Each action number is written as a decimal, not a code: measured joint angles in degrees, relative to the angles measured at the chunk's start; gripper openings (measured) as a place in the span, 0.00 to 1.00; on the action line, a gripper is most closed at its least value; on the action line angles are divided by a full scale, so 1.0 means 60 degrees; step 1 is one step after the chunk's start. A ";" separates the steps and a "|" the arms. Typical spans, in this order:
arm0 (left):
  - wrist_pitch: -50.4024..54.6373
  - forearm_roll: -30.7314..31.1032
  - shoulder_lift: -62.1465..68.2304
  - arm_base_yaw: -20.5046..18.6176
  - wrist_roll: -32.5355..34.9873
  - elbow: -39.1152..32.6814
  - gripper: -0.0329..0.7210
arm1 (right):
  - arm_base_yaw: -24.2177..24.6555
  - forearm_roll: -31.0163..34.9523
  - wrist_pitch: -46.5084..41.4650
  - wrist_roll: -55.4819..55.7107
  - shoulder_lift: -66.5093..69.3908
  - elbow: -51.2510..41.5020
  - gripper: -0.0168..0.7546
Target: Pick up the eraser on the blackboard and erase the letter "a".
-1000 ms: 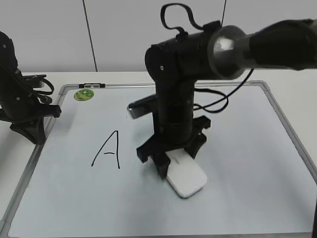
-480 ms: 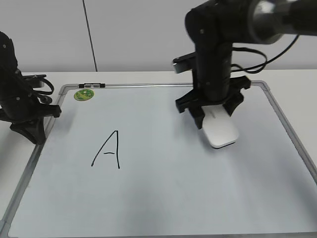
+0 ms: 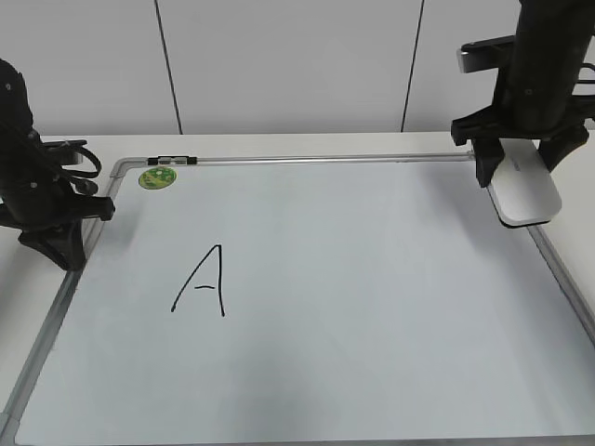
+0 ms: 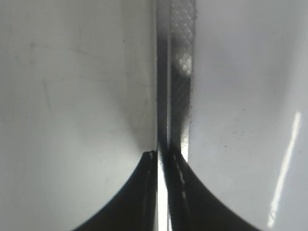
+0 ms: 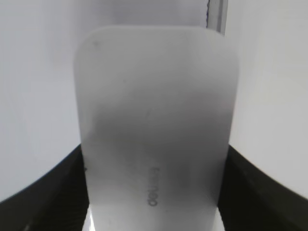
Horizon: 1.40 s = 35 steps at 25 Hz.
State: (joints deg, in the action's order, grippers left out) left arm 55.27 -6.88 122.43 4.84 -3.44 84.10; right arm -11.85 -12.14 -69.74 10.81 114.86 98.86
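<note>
Eraser held at the far right corner of the blackboard; capital "A" on the left half.

Item: eraser (image 3: 525,186), white rounded block with small grey print, clamped between the jaws of the right gripper (image 3: 521,177), over the blackboard's far right edge beside the grey frame; the right wrist view shows the eraser (image 5: 156,120) filling the frame between the two dark fingers (image 5: 43,192). Item: blackboard (image 3: 372,372), pale blue-white, grey metal frame, lying flat on the white table (image 3: 232,144). Item: round green sticker (image 3: 157,177), far left corner. Item: black capital "A" (image 3: 203,282), left of centre; this is the letter "a" to erase. Item: left gripper (image 4: 161,159), jaws pressed together on nothing, parked at the left edge beside the frame; left arm (image 3: 37,195) well apart from the eraser.
</note>
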 joint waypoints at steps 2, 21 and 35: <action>0.0000 0.0000 0.0000 0.0000 0.0000 0.0000 0.08 | 0.0254 0.0235 0.0000 -0.0318 0.0000 -0.0143 0.70; 0.0000 0.0000 0.0000 0.0000 0.0000 0.0000 0.08 | 0.2043 0.2836 -0.0014 -0.2474 0.1143 -0.0391 0.70; 0.0000 0.0000 0.0000 0.0000 0.0000 0.0000 0.08 | 0.2043 0.2402 0.0003 -0.2513 0.1467 -0.0391 0.70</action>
State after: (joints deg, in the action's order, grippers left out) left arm 55.27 -6.88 122.43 4.84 -3.44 84.10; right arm 0.41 2.27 -69.72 -4.27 123.66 96.52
